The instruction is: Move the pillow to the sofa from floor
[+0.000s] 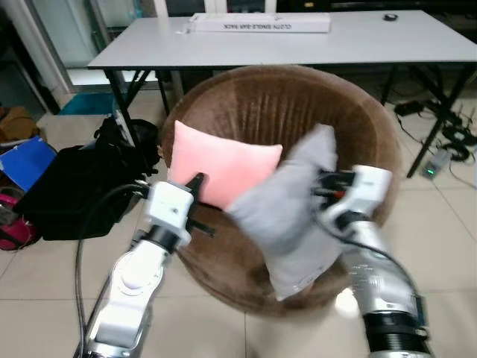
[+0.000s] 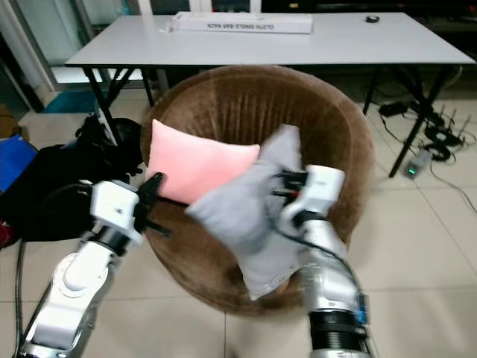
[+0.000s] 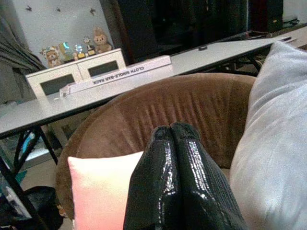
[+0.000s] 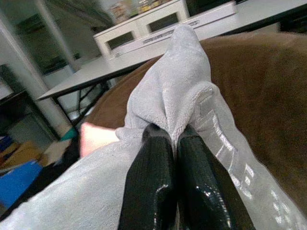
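From the left eye view, a grey pillow (image 1: 287, 216) hung over the front of a round brown sofa (image 1: 298, 97), its long axis running from about one o'clock down to seven o'clock, top corner pointing up toward the sofa's back. The right gripper (image 1: 322, 195) met the pillow's right edge, while the left gripper (image 1: 200, 184) stood free at nine o'clock of it, just in front of a pink pillow (image 1: 223, 168) leaning on the sofa's back. A long white surface (image 1: 417, 41) carrying a flat white box (image 1: 261, 23) stood behind, with a black bag (image 1: 74, 186) on the tiled floor (image 1: 432, 246) at nine o'clock.

The left wrist view added what the head views hid: the left fingers (image 3: 165, 177) pressed together on nothing, the pink pillow beyond them.

The right wrist view showed the right fingers (image 4: 148, 187) pinching a fold of the grey pillow, its corner rising past them toward twelve o'clock.
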Controlling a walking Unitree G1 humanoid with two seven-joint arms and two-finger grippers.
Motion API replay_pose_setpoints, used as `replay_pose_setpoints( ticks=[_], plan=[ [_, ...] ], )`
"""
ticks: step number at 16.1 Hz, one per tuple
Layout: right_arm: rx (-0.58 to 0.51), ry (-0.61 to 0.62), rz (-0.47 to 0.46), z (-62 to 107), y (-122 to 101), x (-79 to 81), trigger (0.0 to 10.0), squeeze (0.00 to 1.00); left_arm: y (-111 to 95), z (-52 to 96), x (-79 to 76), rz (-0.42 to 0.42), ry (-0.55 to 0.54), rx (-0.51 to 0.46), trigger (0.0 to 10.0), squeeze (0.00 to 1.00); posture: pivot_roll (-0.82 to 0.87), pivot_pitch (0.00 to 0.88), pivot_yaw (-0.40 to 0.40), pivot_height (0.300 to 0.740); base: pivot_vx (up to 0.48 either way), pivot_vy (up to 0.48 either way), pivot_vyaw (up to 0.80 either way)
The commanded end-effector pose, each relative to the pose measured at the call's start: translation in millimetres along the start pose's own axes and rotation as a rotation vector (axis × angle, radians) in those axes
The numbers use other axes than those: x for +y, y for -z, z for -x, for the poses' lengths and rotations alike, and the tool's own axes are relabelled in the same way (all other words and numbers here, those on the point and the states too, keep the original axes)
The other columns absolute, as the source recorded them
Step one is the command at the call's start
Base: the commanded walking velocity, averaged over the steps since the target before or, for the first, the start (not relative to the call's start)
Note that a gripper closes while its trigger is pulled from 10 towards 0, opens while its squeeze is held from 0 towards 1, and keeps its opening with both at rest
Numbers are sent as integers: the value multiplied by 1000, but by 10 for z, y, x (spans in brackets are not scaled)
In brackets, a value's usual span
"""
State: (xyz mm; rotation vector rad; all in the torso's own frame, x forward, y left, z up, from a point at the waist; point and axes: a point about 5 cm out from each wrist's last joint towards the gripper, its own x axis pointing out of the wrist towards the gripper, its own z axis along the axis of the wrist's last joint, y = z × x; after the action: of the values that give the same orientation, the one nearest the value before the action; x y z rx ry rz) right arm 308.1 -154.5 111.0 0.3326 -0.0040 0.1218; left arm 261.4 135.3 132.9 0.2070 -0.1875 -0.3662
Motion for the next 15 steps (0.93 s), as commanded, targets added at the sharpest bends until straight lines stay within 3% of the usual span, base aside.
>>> replay_pose_setpoints(
  ticks=[1,4,15],
  plan=[
    [-64,-62,-19,-73,-118,178,10000,0,1,17,94,-26,-23,11,10000,0,75,32,36,740,349,0,0],
    [-64,-63,-10,-68,-119,181,10000,0,1,15,90,-24,-21,10,10000,0,75,32,36,740,345,0,-742],
    [-63,-94,0,-94,-134,202,10000,0,0,14,71,-20,-29,7,10000,0,78,19,24,740,344,0,0]
  ],
)
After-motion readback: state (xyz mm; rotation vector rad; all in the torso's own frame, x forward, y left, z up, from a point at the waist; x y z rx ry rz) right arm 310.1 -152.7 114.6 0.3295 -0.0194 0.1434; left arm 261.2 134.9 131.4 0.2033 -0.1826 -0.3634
